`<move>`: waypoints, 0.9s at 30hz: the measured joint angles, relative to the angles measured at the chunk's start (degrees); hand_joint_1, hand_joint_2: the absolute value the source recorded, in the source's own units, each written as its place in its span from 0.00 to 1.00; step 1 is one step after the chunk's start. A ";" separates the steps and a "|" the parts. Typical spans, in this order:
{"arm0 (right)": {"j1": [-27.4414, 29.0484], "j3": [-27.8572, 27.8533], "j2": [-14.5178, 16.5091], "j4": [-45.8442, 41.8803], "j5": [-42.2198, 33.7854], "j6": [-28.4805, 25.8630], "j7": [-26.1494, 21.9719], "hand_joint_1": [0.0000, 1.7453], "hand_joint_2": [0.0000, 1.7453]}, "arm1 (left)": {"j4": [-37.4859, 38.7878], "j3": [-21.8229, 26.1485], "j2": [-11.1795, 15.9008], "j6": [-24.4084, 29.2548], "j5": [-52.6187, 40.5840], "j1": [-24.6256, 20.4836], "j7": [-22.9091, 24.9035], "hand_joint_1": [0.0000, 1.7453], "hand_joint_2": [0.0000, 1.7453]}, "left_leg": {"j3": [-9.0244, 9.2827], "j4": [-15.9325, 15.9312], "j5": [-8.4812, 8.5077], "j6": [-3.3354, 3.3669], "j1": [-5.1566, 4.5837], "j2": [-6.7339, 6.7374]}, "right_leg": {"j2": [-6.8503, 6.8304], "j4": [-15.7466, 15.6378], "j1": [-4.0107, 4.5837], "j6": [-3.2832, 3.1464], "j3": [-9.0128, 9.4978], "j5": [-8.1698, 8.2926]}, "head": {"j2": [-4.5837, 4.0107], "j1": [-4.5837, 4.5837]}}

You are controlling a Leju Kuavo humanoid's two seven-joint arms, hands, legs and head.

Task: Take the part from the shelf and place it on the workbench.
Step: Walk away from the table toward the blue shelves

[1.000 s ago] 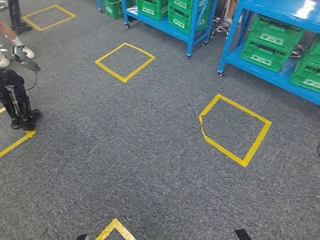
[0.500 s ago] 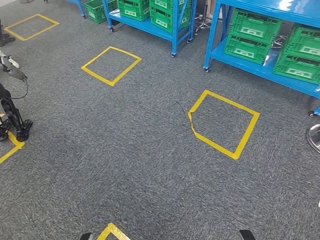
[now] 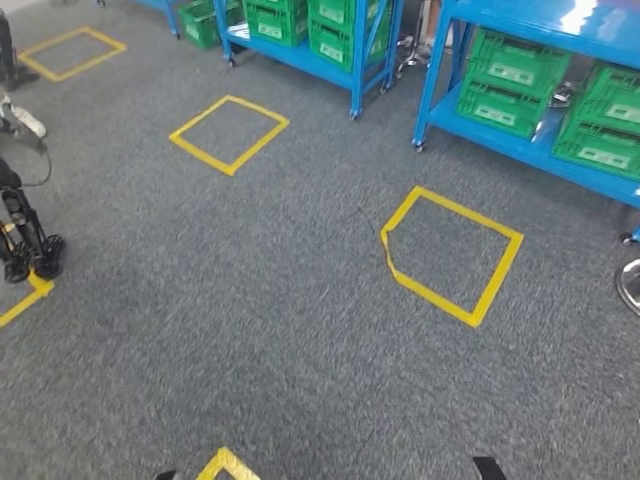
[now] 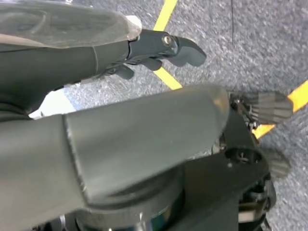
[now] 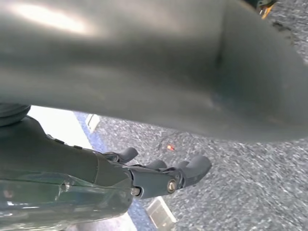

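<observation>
Head view: grey carpet floor (image 3: 287, 330) marked with yellow tape squares (image 3: 451, 255); blue shelf (image 3: 528, 150) stands ahead to the right, carrying green crates (image 3: 507, 78); which part is the task's cannot be told. Left wrist view: left hand (image 4: 160, 48) hangs above the carpet, fingers extended, holding nothing. Right wrist view: right hand (image 5: 163, 175) likewise, fingers loosely apart and empty, carpet beyond them.

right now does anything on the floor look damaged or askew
Yes. The yellow tape square in front of the blue shelf is damaged: its near-left corner is kinked inward and crumpled, not a clean angle like the tape square farther left.
</observation>
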 joint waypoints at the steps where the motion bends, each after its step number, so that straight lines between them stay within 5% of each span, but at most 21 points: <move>1: 0.08 0.01 0.00 0.01 0.01 0.04 -0.03 0.00 0.00 | 0.00 -0.01 -0.01 0.00 0.01 0.03 0.01 0.00 0.00 | 0.23 0.03 -0.24 -0.17 0.06 -0.04 | 0.10 3.47 -0.21 0.32 -2.13 -1.30 | 0.00 0.03; 3: 0.41 0.01 -0.01 0.01 0.02 0.08 -0.04 0.00 0.00 | 0.00 -0.02 -0.05 -0.03 0.00 0.17 0.01 0.00 0.00 | 1.09 0.12 -0.89 -0.70 0.37 -0.17 | 0.10 4.26 -0.77 1.05 -3.31 -0.23 | 0.00 0.03; 6: 0.72 0.01 0.07 0.03 0.01 0.28 -0.12 0.00 0.00 | 0.02 -0.03 -0.01 -0.25 -0.08 0.33 0.02 0.00 0.00 | 3.11 0.58 -2.50 -2.32 1.19 -0.11 | -0.36 -6.57 -1.67 2.26 1.07 5.57 | 0.00 0.04; 8: 0.65 0.01 0.19 0.03 0.01 0.39 -0.20 0.00 0.00 | 0.04 -0.04 0.18 -0.35 -0.17 0.11 0.03 0.00 0.00 | 3.73 0.84 -3.51 -3.42 1.40 0.10 | -0.52 -10.04 -1.35 1.17 2.73 5.26 | 0.00 0.05; 11: 0.73 0.01 0.23 0.03 0.02 0.42 -0.16 0.00 0.00 | 0.03 -0.06 0.09 -0.45 -0.21 -0.21 0.06 0.00 0.00 | 3.54 3.19 -3.21 -4.48 1.85 -0.02 | 0.35 -10.21 -0.57 -1.82 4.32 3.42 | 0.00 -0.05; 12: 0.77 0.01 0.22 0.04 0.04 0.42 -0.15 0.00 0.00 | 0.02 -0.08 -0.02 -0.48 -0.21 -0.24 0.09 0.00 0.00 | 2.12 6.25 -2.37 -4.58 2.02 -0.44 | 0.55 -10.34 -0.42 -2.41 5.27 2.85 | -0.01 -0.12; 14: 0.75 0.01 0.20 0.04 0.08 0.40 -0.19 0.00 0.00 | 0.00 -0.10 -0.23 -0.55 -0.22 -0.28 0.13 0.00 0.00 | -3.90 15.44 -1.68 -4.44 2.07 -1.63 | 0.90 -10.81 -0.19 -3.28 7.39 1.64 | -0.01 -0.26; 16: 0.60 0.01 0.20 0.04 0.10 0.41 -0.21 0.00 0.00 | 0.00 -0.11 -0.29 -0.60 -0.22 -0.11 0.21 0.00 0.00 | -10.88 22.72 -5.03 -3.98 1.64 -2.47 | 1.40 -11.52 0.14 -3.72 9.80 0.16 | 0.00 -0.33; 18: 0.65 -0.01 0.21 0.04 0.10 0.41 -0.21 0.00 0.00 | 0.00 -0.14 -0.31 -0.61 -0.22 0.33 0.35 0.00 0.00 | -15.26 23.19 -9.74 -3.27 0.85 -2.74 | 2.18 -12.54 0.40 -3.95 12.97 -1.52 | 0.00 -0.49; 19: 0.68 -0.01 0.21 0.04 0.10 0.41 -0.23 0.00 0.00 | 0.00 -0.16 -0.28 -0.61 -0.22 0.55 0.40 0.00 0.00 | -16.30 21.03 -10.30 -2.81 0.37 -2.86 | 2.57 -13.11 0.46 -4.01 14.60 -2.41 | 0.00 -0.60; 20: 0.68 -0.02 0.22 0.04 0.10 0.41 -0.27 0.00 0.00 | 0.00 -0.17 -0.24 -0.61 -0.22 0.70 0.43 0.00 0.00 | -16.75 17.58 -8.34 -2.25 -0.12 -3.00 | 2.87 -13.68 0.47 -4.04 16.17 -3.34 | 0.00 -0.61; 23: 0.53 -0.01 0.27 0.03 0.09 0.49 -0.39 0.00 0.00 | 0.01 -0.17 0.02 -0.55 -0.27 0.79 0.43 0.00 0.00 | -16.11 6.44 6.50 -0.95 -1.23 -3.90 | 3.88 -15.76 0.82 -3.74 20.18 -5.84 | 0.00 -0.76; 24: 0.47 0.00 0.27 0.03 0.02 0.63 -0.43 0.00 0.00 | 0.01 -0.18 0.07 -0.49 -0.34 0.74 0.37 0.00 0.00 | -15.74 5.00 9.40 -0.99 -1.35 -4.14 | 4.25 -16.63 0.99 -3.64 21.31 -6.51 | 0.00 -0.81; 27: 0.29 -0.01 0.10 -0.01 -0.72 1.27 -0.45 0.00 0.00 | 0.01 -0.21 -0.27 -0.32 -0.63 0.29 0.13 0.00 0.00 | -14.65 5.25 9.23 -1.27 -0.98 -3.98 | 3.91 -18.34 1.21 -3.24 23.86 -8.23 | 0.00 -0.77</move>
